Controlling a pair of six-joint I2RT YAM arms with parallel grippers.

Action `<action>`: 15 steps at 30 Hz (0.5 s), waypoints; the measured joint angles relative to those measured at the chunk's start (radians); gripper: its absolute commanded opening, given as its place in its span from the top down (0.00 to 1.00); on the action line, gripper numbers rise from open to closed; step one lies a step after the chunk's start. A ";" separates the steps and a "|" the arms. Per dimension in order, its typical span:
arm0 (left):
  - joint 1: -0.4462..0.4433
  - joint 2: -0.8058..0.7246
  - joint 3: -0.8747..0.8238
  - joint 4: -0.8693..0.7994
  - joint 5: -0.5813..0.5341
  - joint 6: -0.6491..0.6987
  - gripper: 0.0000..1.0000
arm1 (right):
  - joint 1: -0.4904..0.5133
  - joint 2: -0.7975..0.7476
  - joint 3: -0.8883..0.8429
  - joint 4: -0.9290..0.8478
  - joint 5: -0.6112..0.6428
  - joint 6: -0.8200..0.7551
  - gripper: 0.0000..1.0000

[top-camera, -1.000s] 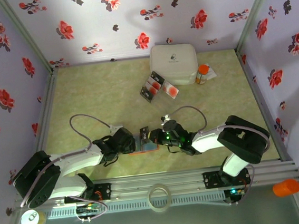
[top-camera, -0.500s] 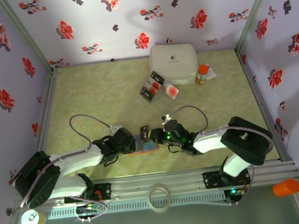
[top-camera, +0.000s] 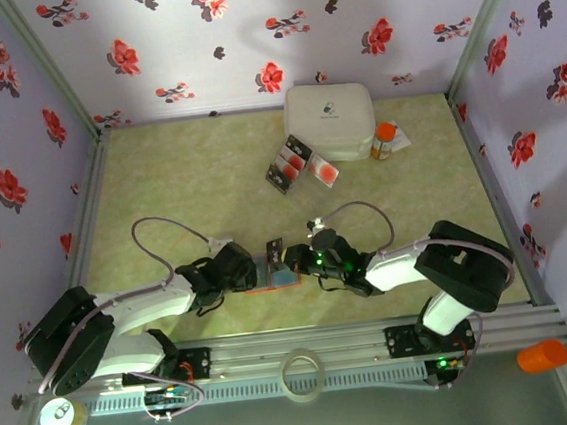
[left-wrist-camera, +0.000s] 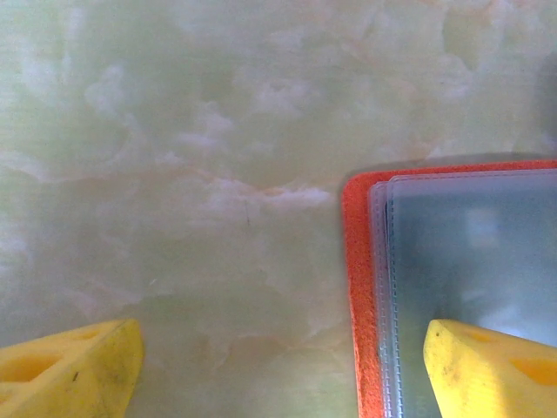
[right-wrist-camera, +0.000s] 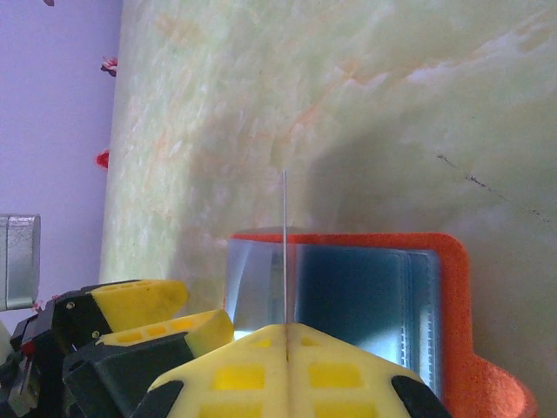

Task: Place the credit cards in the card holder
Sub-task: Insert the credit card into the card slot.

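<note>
The card holder (top-camera: pixel 276 277) lies open on the table between my two grippers, an orange rim (right-wrist-camera: pixel 454 287) around clear plastic pockets. My right gripper (right-wrist-camera: pixel 285 329) is shut on one credit card (right-wrist-camera: pixel 285 248), seen edge-on as a thin upright line over the holder's left pocket; from above the right gripper (top-camera: pixel 288 260) sits at the holder's right side. My left gripper (left-wrist-camera: pixel 278 374) is open, its right finger (left-wrist-camera: pixel 487 366) over the holder's plastic sleeve (left-wrist-camera: pixel 470 261) and its left finger on bare table. More credit cards (top-camera: pixel 289 166) lie at the back.
A big white rounded box (top-camera: pixel 330 120) stands at the back right with an orange-capped pill bottle (top-camera: pixel 385 140) beside it. A white card (top-camera: pixel 324 172) lies just beside the bottle. Patterned walls enclose the table on three sides.
</note>
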 measured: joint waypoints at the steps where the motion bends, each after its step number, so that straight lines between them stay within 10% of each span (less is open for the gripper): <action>1: 0.000 0.000 0.000 0.000 0.000 0.000 0.15 | 0.000 0.004 0.000 0.005 0.000 0.000 1.00; 15: 0.000 -0.006 -0.006 0.005 0.000 0.000 0.15 | 0.005 0.016 -0.008 0.049 0.012 0.018 1.00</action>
